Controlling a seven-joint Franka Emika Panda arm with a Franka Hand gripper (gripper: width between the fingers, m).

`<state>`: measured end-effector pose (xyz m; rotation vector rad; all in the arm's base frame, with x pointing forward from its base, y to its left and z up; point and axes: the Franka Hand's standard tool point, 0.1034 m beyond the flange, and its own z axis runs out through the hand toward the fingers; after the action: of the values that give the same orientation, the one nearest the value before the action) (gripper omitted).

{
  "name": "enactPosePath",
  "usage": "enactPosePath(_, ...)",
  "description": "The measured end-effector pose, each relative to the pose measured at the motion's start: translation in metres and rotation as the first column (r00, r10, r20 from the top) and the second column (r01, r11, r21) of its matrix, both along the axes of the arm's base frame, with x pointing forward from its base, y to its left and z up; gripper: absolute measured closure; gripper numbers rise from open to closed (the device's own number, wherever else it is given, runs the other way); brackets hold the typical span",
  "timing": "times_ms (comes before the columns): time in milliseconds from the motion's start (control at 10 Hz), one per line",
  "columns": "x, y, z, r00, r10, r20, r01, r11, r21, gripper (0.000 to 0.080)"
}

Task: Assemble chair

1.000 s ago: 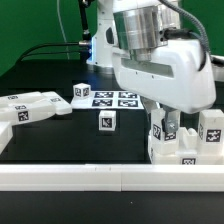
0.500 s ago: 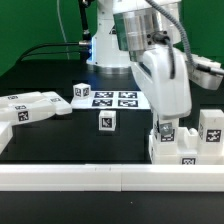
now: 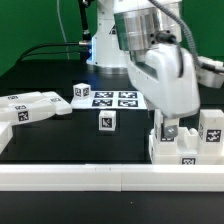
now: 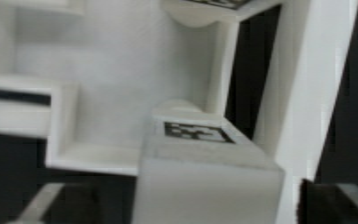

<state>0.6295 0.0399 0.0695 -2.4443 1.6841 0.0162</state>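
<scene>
Gripper (image 3: pixel 168 129): jaws spread, straddling the post (image 4: pixel 202 175), holding nothing.
Post: upright, the exterior view's right, near the rail (image 3: pixel 100 178).
Cube (image 3: pixel 107 121): mid-table.

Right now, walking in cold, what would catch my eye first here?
The big white robot arm fills the exterior view's right, bent down over a cluster of tagged white chair parts beside the long border rail. A lone tagged cube sits mid-table, nearer the camera than the marker board.
</scene>
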Motion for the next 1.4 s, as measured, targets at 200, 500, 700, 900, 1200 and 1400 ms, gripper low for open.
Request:
enactPosePath(200, -0.001, 0.002, 0.0, 0.95, 0.313, 0.026, -0.311, 0.949, -0.042, 0.0173)
enactPosePath(500, 0.0, 0.001, -0.001, 0.899, 0.435, 0.05, -0.43, 0.899, -0.085, 0.0151)
enactPosePath(700, 0.0, 0.0, -0.001, 0.827, 0.559, 0.054, -0.552, 0.827, -0.109, 0.015)
enactPosePath(900, 0.0, -0.003, -0.001, 0.742, 0.668, 0.052, -0.658, 0.741, -0.133, 0.015)
enactPosePath(1200, 0.001, -0.005, 0.004, 0.497, 0.867, 0.034, -0.85, 0.494, -0.182, 0.015)
enactPosePath(1400, -0.001, -0.007, 0.003, 0.295, 0.955, 0.007, -0.935, 0.291, -0.201, 0.015)
